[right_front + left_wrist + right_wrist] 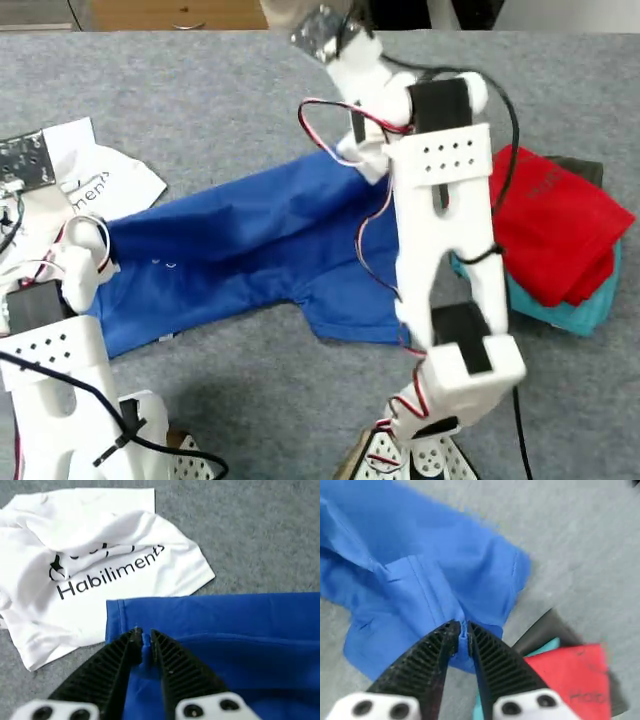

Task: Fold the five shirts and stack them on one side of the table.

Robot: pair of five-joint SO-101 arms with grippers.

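Left wrist view, closest in: the left gripper (144,635) is clenched on a fold of the blue shirt (225,645) at its hemmed end, just beside the crumpled white shirt (100,570). At the other end, the right gripper (462,627) is likewise pinched onto blue cloth beside a sleeve (500,575). The red shirt (570,680) lies folded just beyond, on top of a teal shirt (580,315) and a dark shirt (545,630). Seen from above, the blue shirt is held partly lifted between the two grippers over the middle of the grey table (200,90). Its long axis runs from the left arm's side to the right arm's, tilted a little toward the far edge on the right. The hem appears to point at the white shirt and the shoulders at the folded pile. Judged from this, the fold in hand calls for both ends rising together, with the cloth kept taut between them. One long edge should then be laid squarely over the other, without dragging the white shirt or nudging the pile.
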